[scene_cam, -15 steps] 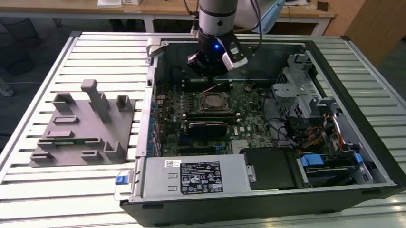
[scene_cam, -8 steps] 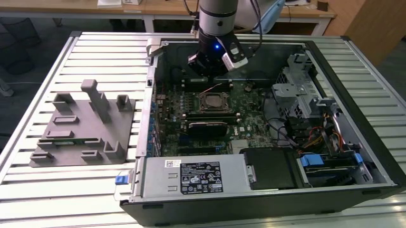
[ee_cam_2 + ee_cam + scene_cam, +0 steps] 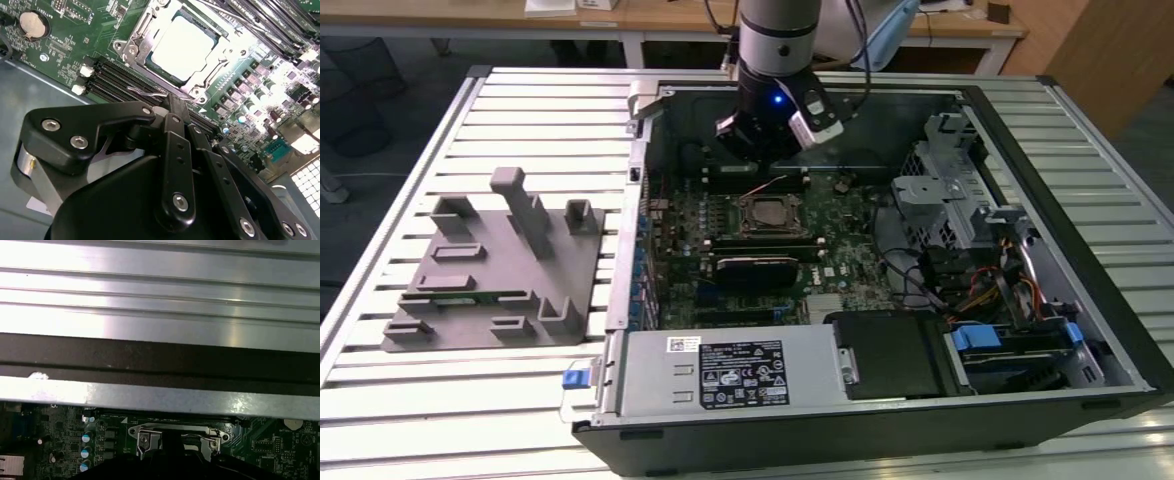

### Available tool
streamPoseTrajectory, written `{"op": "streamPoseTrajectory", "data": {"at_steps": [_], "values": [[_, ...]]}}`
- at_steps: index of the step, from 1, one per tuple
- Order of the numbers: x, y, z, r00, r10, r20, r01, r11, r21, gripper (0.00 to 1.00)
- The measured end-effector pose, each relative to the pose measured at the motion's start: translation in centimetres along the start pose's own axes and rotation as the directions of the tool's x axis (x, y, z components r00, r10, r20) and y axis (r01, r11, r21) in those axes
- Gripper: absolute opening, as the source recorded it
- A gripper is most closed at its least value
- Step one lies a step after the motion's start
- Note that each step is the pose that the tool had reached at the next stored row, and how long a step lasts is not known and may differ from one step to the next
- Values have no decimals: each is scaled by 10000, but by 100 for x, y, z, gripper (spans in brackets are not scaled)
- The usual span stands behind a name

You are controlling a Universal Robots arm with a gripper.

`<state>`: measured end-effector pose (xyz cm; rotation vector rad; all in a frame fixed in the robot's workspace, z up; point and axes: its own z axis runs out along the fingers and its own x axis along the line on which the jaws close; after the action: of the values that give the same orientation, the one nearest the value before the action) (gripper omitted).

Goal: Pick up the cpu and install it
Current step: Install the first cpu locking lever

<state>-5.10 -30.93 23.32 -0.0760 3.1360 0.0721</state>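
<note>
The cpu (image 3: 182, 45), a flat square chip with a silvery-white top, lies in the black socket with its metal frame (image 3: 135, 47) on the green motherboard. In the exterior view the cpu (image 3: 767, 212) sits mid-board inside the open computer case. My gripper (image 3: 173, 101) hangs just above the board, beside the socket edge near the memory slots, with its black fingers (image 3: 176, 150) shut together and nothing between them. In the exterior view the gripper (image 3: 747, 160) is above and behind the socket. The first wrist view shows the socket frame (image 3: 175, 436) below the case wall.
A grey plastic fixture (image 3: 487, 270) lies on the slatted table at the exterior view's left. Inside the case, the power supply (image 3: 720, 375) is at the front and a drive cage with cables (image 3: 961, 190) at the exterior view's right. A coin battery (image 3: 32, 25) sits on the board.
</note>
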Motion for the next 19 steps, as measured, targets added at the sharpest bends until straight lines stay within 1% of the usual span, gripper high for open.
{"op": "streamPoseTrajectory", "data": {"at_steps": [12, 16, 19], "values": [[-83, 43, 26, 10000, -19, -1, 19, 10000, 1, 11], [-129, 52, 51, 10000, -18, 0, 18, 10000, 2, 11], [-140, 54, 74, 10000, -25, -1, 25, 10000, 3, 11]]}}
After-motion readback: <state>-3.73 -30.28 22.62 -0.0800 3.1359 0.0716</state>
